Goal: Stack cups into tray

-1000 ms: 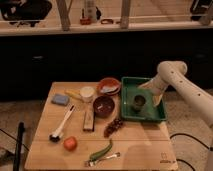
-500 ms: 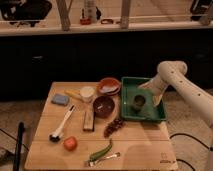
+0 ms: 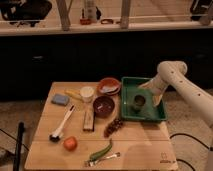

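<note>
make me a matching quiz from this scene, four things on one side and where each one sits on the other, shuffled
Things:
1. dark green cup
2. cream cup
3. tomato
4. gripper

Places:
A. near the table's front edge, left of the green pepper
B. inside the green tray
C. over the tray, beside the dark green cup
D. on the table, left of the orange bowl

Pairs: 1-B, 2-D, 3-A, 4-C

Dim, warm light from above picks out the wooden tabletop [image 3: 142, 146] — the cabinets behind stay near black. The gripper [image 3: 145, 98], low over the tray [image 3: 150, 117], sits inside that lit patch.
</note>
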